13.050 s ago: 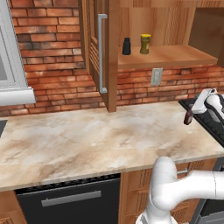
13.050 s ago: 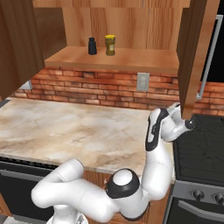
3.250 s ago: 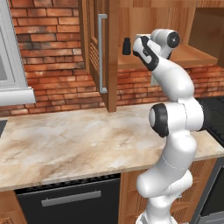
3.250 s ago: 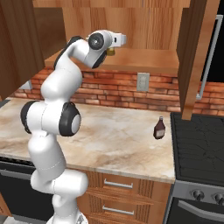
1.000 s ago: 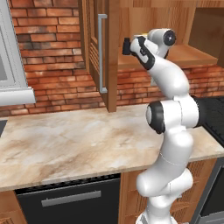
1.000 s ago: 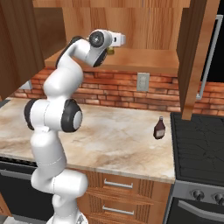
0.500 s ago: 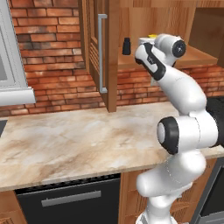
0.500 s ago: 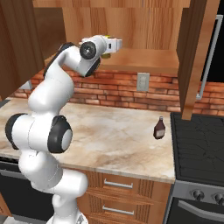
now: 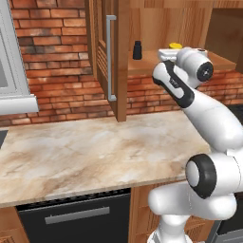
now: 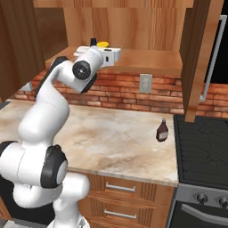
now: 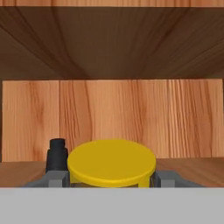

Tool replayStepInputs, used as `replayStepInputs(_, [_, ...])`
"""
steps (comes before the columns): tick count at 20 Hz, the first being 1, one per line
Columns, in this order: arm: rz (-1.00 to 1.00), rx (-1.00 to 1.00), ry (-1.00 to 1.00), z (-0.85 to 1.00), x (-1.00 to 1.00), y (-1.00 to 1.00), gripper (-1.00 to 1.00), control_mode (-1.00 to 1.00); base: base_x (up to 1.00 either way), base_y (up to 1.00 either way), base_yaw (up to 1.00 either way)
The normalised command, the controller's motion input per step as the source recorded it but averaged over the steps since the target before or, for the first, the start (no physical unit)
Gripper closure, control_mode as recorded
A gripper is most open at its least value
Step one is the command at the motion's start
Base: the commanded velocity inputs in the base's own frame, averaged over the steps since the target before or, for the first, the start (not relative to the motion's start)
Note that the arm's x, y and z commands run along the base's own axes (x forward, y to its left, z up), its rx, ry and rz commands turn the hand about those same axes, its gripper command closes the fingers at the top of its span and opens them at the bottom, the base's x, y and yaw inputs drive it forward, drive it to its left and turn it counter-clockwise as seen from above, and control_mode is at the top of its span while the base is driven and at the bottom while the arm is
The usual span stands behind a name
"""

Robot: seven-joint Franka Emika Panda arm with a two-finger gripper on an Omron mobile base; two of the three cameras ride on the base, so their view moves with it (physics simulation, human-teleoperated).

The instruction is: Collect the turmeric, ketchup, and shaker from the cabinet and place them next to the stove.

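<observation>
The turmeric, a jar with a yellow cap, sits between my gripper's two tips, which are shut on it just above the cabinet's wood shelf. In the left base view the yellow cap peeks over the hand at the shelf's front. The black shaker stands on the shelf to the jar's left, and a little behind it in the hand view. The maroon ketchup stands upright on the counter beside the black stove.
An open slatted cabinet door with a grey handle hangs left of the shelf; another door hangs on the right, above the stove's edge. A wall outlet sits in the brick. The marbled counter lies below, over a black dishwasher.
The arm has swung its elbow out and drawn the hand back toward the shelf's front edge, carrying the turmeric away from the shaker. The shaker and ketchup have not moved.
</observation>
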Motion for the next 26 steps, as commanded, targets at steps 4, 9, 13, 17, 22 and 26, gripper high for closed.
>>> replayStepInputs(4, [-0.01,0.0,-0.1,-0.14,-0.98,-0.12,1.0,-1.0,0.0,0.0,0.0])
replayStepInputs(9, [0.0,0.0,-0.08,-0.24,-0.99,-0.21,1.0,-1.0,0.0,0.0,0.0])
replayStepInputs(13, [0.0,0.0,-0.04,-0.26,-0.9,-0.26,1.0,-1.0,0.0,0.0,0.0])
replayStepInputs(17, [0.0,0.0,0.0,-0.29,-0.63,-0.39,1.0,-1.0,0.0,0.0,0.0])
replayStepInputs(22, [0.01,0.0,0.0,-0.26,-0.4,-0.59,1.0,-1.0,0.0,0.0,0.0])
replayStepInputs(26, [0.02,0.0,0.07,-0.42,-0.18,-0.58,1.0,-1.0,0.0,0.0,0.0])
